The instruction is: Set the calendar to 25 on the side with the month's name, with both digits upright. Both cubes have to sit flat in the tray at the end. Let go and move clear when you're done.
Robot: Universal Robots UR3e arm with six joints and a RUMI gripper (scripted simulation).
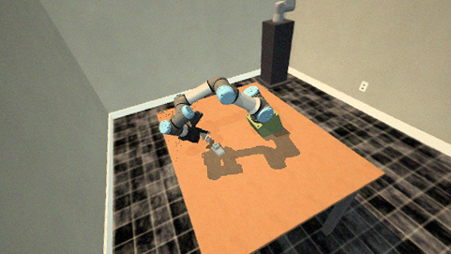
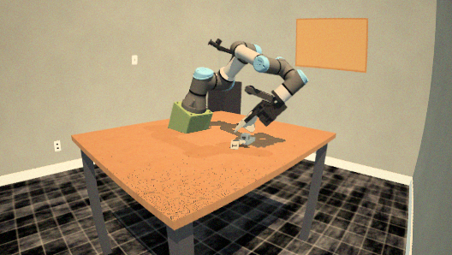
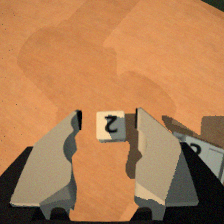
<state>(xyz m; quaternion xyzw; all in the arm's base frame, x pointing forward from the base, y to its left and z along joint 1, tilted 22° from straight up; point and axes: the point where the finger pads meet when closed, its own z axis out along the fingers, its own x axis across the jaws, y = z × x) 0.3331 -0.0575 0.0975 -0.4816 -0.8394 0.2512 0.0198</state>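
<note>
A small white cube (image 3: 111,132) (image 2: 234,145) lies on the table beside the grey tray (image 3: 212,159) (image 2: 251,140) (image 1: 218,150). In the wrist view its top face shows a dark 2, which looks upside down there. In the exterior view a dark mark shows on its side. The tray is cut off at the right of the wrist view. A dark curved mark shows at its left end; I cannot tell whether it is on a second cube. My gripper (image 3: 108,110) (image 2: 243,129) is open, pointing down over the loose cube, one finger each side of it in the wrist view, with nothing held.
The orange table (image 1: 263,196) (image 2: 141,150) carries the arm on its green base block (image 1: 270,127) (image 2: 188,122). The arm's shadow falls around the tray. The left table edge in the top view runs close to the gripper.
</note>
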